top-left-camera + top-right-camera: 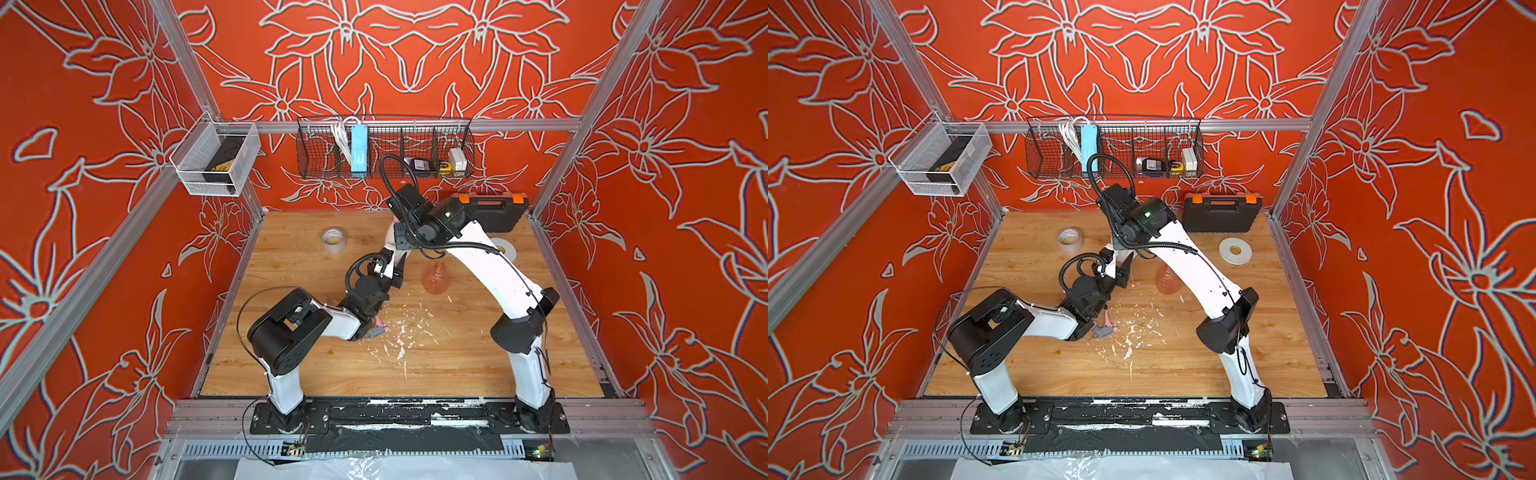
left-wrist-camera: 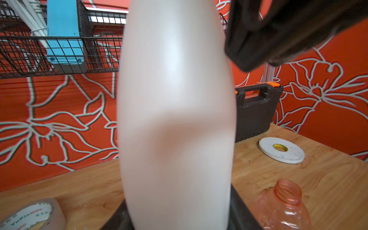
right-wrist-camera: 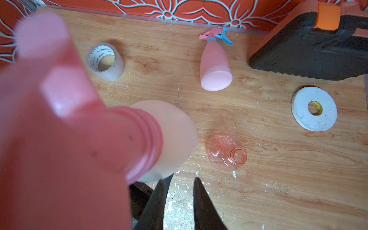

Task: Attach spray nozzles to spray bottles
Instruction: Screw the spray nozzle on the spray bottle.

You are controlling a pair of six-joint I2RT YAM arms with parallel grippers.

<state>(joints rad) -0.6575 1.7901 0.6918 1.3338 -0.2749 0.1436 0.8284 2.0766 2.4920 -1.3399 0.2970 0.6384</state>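
Near the middle of a top view, the left gripper point(image 1: 394, 268) clasps the cream-white bottle point(image 2: 175, 99) topped by the pink nozzle point(image 3: 79, 129), while the right gripper point(image 3: 180, 199) stands released beside it.

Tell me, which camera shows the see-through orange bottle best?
The right wrist view: the orange bottle is whole, sharp and unblocked. Both top views show it small beside the right arm; the left wrist view crops its base.

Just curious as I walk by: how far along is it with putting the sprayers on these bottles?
Done: the pink bottle lying down has a pink-and-blue sprayer. In hand: the left gripper holds the cream bottle, with a pink sprayer on its neck. Still to do: the orange bottle is open; a pink-and-grey sprayer lies loose.
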